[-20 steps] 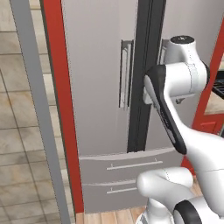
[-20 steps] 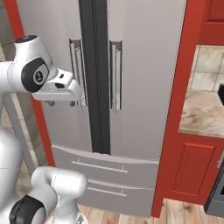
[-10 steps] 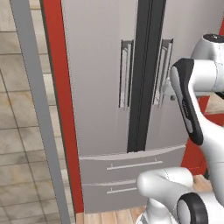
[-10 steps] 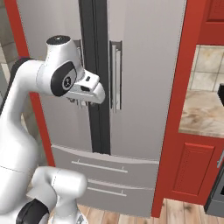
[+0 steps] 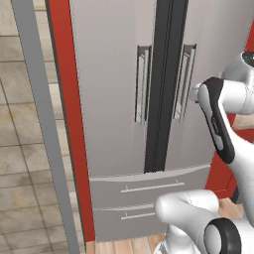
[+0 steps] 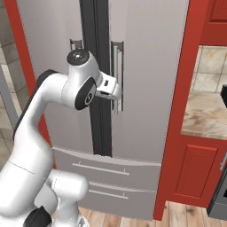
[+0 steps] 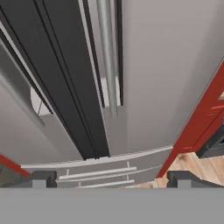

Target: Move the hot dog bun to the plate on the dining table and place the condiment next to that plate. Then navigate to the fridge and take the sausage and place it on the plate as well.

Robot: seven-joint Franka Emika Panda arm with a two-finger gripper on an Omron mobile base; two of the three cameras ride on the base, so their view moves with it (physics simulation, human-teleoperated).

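Fridge [image 5: 114, 99] is shut and fills the centre of both base views: grey double doors, dark seam down the middle, two drawers below, red cabinet panel [image 5: 69, 124] on its left side. Right door handle [image 6: 117, 75] sits upper centre of the right base view; left door handle [image 5: 143, 84] sits just left of the seam in the left base view.

Gripper [image 6: 116, 98] is right at the right door handle, at its lower half, just beside or touching it; contact cannot be told. In the hand view the handle [image 7: 107, 57] runs down from the top centre and ends above the gap between the two fingertips [image 7: 43, 178], which stand wide apart at lower left and lower right; jaws spread, nothing between them.

Arm rises from lower left of the right base view, elbow bent high, wrist turned toward the door. In the left base view the forearm crosses the right edge, hand near the right handle [image 5: 187, 82].

Marble counter [image 6: 204, 115] shows at the right of the right base view.
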